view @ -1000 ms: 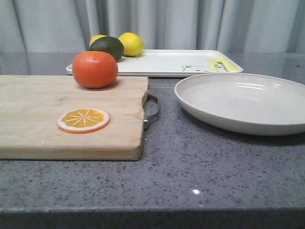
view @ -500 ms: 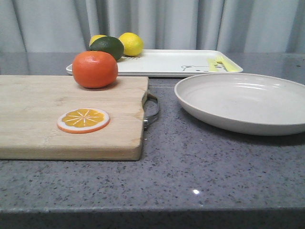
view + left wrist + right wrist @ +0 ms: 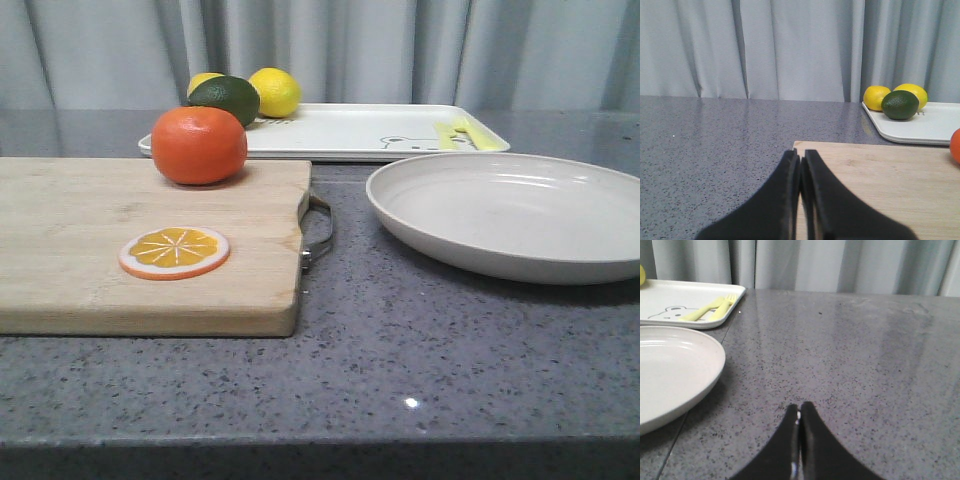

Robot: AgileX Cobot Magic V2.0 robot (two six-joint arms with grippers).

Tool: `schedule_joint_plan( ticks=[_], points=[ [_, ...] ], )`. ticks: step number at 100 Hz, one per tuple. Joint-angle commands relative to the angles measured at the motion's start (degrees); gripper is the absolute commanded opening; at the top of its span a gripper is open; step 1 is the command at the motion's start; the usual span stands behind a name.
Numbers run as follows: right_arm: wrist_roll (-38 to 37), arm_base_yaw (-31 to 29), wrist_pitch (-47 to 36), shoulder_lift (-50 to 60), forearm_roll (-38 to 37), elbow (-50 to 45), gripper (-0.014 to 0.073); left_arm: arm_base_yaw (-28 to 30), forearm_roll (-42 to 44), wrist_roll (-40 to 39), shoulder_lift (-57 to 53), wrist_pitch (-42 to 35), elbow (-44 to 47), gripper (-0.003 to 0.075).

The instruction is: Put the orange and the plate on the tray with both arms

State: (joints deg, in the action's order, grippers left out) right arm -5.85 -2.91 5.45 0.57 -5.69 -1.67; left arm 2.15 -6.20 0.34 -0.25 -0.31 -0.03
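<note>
The orange (image 3: 199,145) sits on the far part of the wooden cutting board (image 3: 80,210); its edge also shows in the left wrist view (image 3: 956,146). The beige plate (image 3: 510,215) lies on the counter at right and shows in the right wrist view (image 3: 665,375). The white tray (image 3: 350,130) with the bear drawing stands behind both. My left gripper (image 3: 801,157) is shut and empty, low over the board's corner. My right gripper (image 3: 799,409) is shut and empty over bare counter beside the plate. Neither gripper shows in the front view.
An orange slice disc (image 3: 175,251) lies on the board. Two lemons (image 3: 275,91) and a dark green fruit (image 3: 225,99) sit on the tray's left end. A yellow-green fork and spoon (image 3: 460,133) lie on its right end. The board has a metal handle (image 3: 318,232). Grey curtains hang behind.
</note>
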Motion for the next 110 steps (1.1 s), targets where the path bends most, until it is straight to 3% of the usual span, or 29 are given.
schedule_joint_plan(
  ticks=[1,18,53,110],
  points=[
    [-0.09,0.10,-7.04,0.67,0.11,1.40,-0.0057,-0.32,-0.59,-0.34,-1.80,-4.28,-1.47,-0.0020],
    [-0.09,0.10,-7.39,0.67,0.11,2.01,-0.0057,-0.32,-0.59,-0.34,0.25,0.31,-5.34,-0.0020],
    [-0.09,0.10,1.66,-3.18,0.11,11.46,-0.0057,-0.32,-0.59,-0.34,10.54,7.49,-16.22,-0.0020],
    [-0.09,0.10,7.55,-19.34,1.54,29.16,-0.0057,-0.32,-0.59,-0.34,25.67,9.36,-29.24,-0.0020]
  ],
)
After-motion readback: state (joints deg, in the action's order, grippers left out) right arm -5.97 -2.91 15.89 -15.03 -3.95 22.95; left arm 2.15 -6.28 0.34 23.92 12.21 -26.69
